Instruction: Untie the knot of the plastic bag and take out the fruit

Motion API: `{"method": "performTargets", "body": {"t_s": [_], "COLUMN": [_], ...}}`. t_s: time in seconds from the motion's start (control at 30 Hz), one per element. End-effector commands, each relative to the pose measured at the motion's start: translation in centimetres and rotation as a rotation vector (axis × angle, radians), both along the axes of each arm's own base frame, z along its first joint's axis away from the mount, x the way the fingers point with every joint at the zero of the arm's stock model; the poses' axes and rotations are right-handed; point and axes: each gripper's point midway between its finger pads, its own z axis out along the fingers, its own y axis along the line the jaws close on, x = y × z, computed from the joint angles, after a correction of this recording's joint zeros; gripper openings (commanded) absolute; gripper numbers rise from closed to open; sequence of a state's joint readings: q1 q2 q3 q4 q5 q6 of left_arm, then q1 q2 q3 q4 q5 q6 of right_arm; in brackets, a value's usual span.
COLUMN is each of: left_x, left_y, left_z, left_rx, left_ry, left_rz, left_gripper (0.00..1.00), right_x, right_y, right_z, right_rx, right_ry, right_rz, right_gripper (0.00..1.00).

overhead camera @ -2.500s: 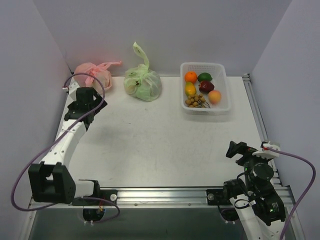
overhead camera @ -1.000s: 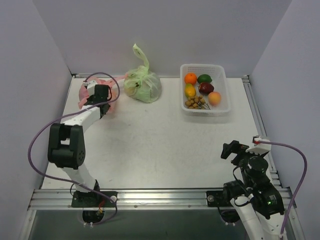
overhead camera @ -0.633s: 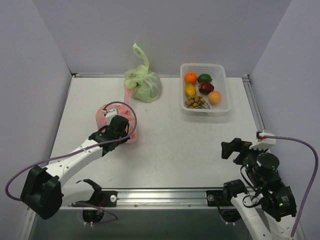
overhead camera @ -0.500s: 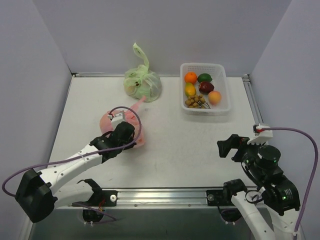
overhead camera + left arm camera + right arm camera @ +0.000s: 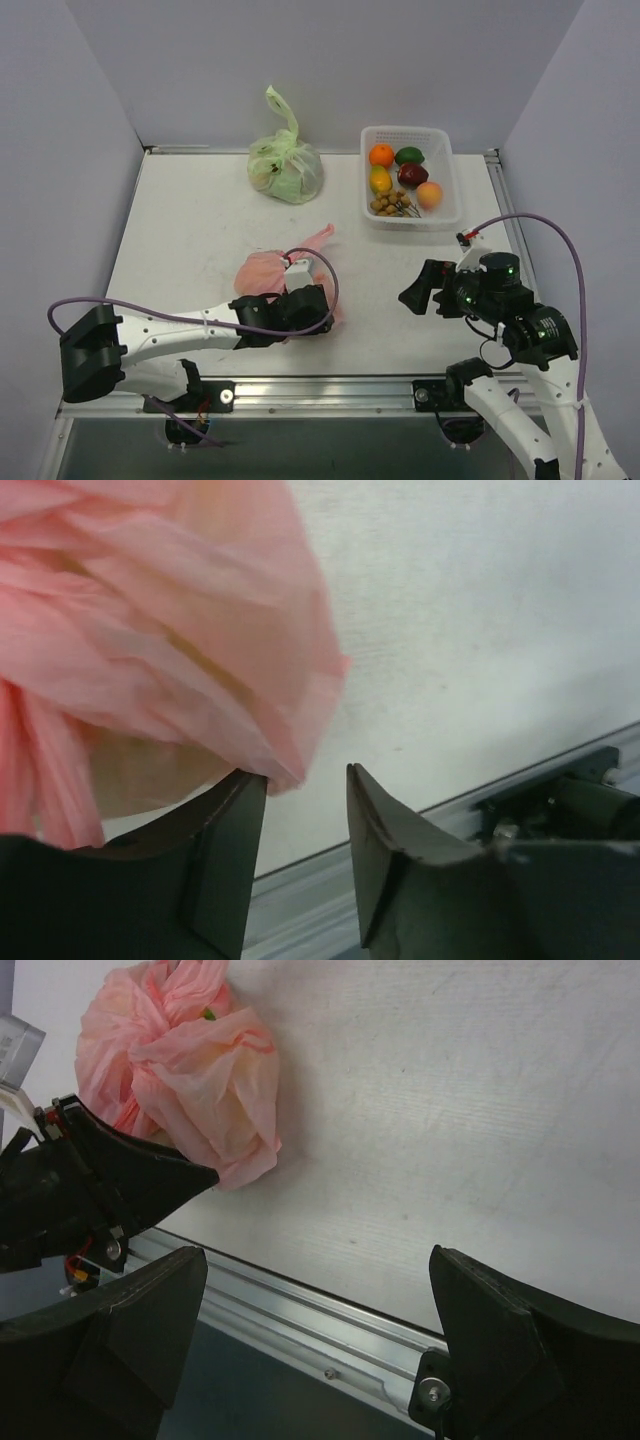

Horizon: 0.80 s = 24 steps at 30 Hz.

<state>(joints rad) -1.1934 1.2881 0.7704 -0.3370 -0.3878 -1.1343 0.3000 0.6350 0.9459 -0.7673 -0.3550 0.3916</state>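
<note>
The pink plastic bag (image 5: 262,271) lies crumpled near the table's front middle, with a thin handle tail (image 5: 318,237) pointing to the back and slightly right. It also shows in the right wrist view (image 5: 180,1070), where its twisted top (image 5: 188,988) reads as the knot. The fruit inside is only a pale yellowish shape through the plastic. My left gripper (image 5: 312,312) rests at the bag's near right side. Its jaws stand slightly apart with bare table between them (image 5: 305,773), and a fold of the bag (image 5: 150,650) touches the left fingertip. My right gripper (image 5: 412,297) is wide open and empty (image 5: 320,1360), hovering right of the bag.
A pale green tied bag (image 5: 285,170) stands at the back middle. A white basket (image 5: 447,205) with loose fruit is at the back right. The metal rail (image 5: 330,385) runs along the near edge. Walls close the left, back and right sides.
The pink bag has moved with my left gripper from the far left corner to the front middle. My right arm has swung left toward the bag.
</note>
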Motion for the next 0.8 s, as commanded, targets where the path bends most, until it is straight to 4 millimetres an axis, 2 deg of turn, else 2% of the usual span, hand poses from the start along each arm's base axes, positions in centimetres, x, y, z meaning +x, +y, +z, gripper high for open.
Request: {"method": "performTargets", "body": {"t_s": [0.0,0.1,0.17,0.2,0.23,0.27,0.3,0.33,0.37,0.43,0.47,0.5,0.7,0.77], "left_x": [0.6,0.8,0.9,1.1,1.0,1.5,1.9,2.0,3.0,4.0,5.8,5.8,8.6,8.7], "left_y": [-4.1,-3.8,-2.8,-2.7,-1.7,-1.0,-0.6,0.6,1.6,3.3,5.0,5.2,10.0,10.3], "left_z": [7.2,10.0,11.5,13.1,13.3,13.9,15.2,15.1,15.1,14.6,14.2,13.6,11.3,10.2], "left_rx": [-0.167,-0.172,-0.155,-0.157,-0.119,-0.091,-0.091,-0.051,-0.020,0.015,0.041,0.027,0.189,0.229], "left_ry": [-0.119,-0.175,-0.206,-0.236,-0.239,-0.266,-0.282,-0.280,-0.289,-0.266,-0.255,-0.211,-0.198,-0.189], "left_rz": [-0.064,-0.094,-0.096,-0.107,-0.106,-0.094,-0.082,-0.074,-0.062,-0.057,-0.024,-0.062,-0.097,-0.172], "left_gripper": [0.49,0.64,0.71,0.77,0.79,0.81,0.84,0.85,0.85,0.85,0.86,0.86,0.86,0.86], "right_x": [-1.3,-1.4,-1.5,-1.3,-1.0,-0.9,-0.8,-0.4,-0.2,0.2,0.6,0.3,1.6,1.6], "right_y": [1.2,1.9,2.6,2.9,2.9,3.7,4.0,4.2,4.7,5.8,6.6,7.6,11.6,13.0], "right_z": [-1.2,-2.4,-2.7,-3.0,-3.2,-3.3,-3.5,-3.5,-4.0,-3.6,-3.8,-3.8,-3.8,-4.4], "right_rx": [0.045,0.049,0.052,0.052,0.044,0.041,0.030,0.012,-0.011,-0.043,-0.062,-0.070,-0.189,-0.232], "right_ry": [0.064,0.078,0.081,0.076,0.074,0.073,0.073,0.065,0.079,0.048,0.050,0.047,0.009,0.011], "right_rz": [0.040,0.052,0.064,0.068,0.049,0.077,0.082,0.080,0.095,0.126,0.143,0.183,0.307,0.353], "right_gripper": [1.00,1.00,1.00,1.00,1.00,1.00,1.00,1.00,1.00,1.00,1.00,1.00,0.99,0.99]}}
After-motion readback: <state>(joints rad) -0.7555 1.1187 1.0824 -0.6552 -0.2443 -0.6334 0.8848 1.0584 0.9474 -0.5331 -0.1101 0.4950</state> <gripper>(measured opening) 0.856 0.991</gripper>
